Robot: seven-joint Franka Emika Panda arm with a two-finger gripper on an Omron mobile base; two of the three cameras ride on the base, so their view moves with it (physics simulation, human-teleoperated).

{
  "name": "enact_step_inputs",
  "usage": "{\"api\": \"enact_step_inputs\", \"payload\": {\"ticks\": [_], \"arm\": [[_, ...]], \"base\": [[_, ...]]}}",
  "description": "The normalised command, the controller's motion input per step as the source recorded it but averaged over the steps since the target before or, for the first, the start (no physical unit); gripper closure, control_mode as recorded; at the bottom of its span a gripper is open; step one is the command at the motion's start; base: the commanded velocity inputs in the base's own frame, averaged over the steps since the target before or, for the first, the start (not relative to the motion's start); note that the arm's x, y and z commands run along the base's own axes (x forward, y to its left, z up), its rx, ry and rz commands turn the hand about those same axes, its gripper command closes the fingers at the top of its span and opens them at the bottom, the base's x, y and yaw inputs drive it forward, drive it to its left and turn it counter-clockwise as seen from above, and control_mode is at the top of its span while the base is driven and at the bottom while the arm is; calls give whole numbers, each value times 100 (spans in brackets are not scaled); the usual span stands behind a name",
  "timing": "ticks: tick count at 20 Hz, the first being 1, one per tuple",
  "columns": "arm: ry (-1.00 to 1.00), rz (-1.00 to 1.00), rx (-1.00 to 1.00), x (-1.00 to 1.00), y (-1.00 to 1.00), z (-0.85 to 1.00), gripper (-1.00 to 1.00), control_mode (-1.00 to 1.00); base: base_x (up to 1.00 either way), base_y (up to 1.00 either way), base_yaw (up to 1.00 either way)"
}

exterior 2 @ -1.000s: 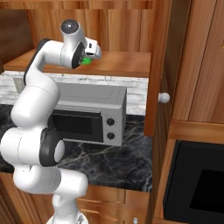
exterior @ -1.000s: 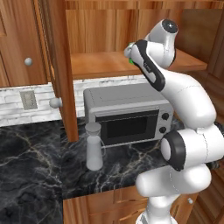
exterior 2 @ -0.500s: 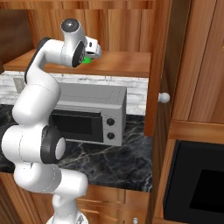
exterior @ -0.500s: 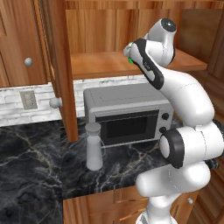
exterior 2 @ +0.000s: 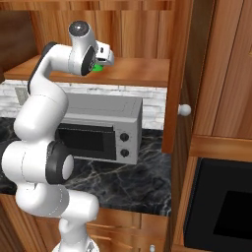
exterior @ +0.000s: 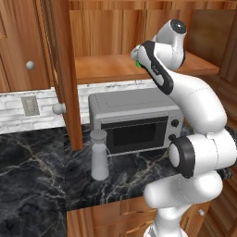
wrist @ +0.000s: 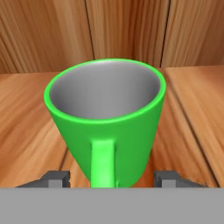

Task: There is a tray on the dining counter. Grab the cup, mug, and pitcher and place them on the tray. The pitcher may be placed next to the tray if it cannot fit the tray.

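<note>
Wooden cabinet shelf [wrist: 26,122] holds a green mug [wrist: 106,118] upright. Gripper [wrist: 113,178] fingers flank its handle, spread, not touching.

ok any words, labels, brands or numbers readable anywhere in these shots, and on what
None can be read.
The green mug: plain, no print.
The microwave: two knobs, no legible markings.
The pitcher: plain grey, no label.
The wall outlet: no text.
The cabinet doors and shelf: bare wood.
</note>
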Motion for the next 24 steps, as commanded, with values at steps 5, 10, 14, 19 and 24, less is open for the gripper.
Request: {"api": "enact_step_inputs", "payload": {"ticks": [5,10,14,19,24], "arm": [[0,0,0,0,0,0,100,-100],[0,0,0,0,0,0,100,-100],[0,0,0,-2,0,0,100,-100],[0,0,0,-39,0,0,100,-100],[-4,0,0,-67,0,0,100,-100]], "base": [[0,0,0],[0,0,0],[0,0,0],[0,0,0],[0,0,0]]}}
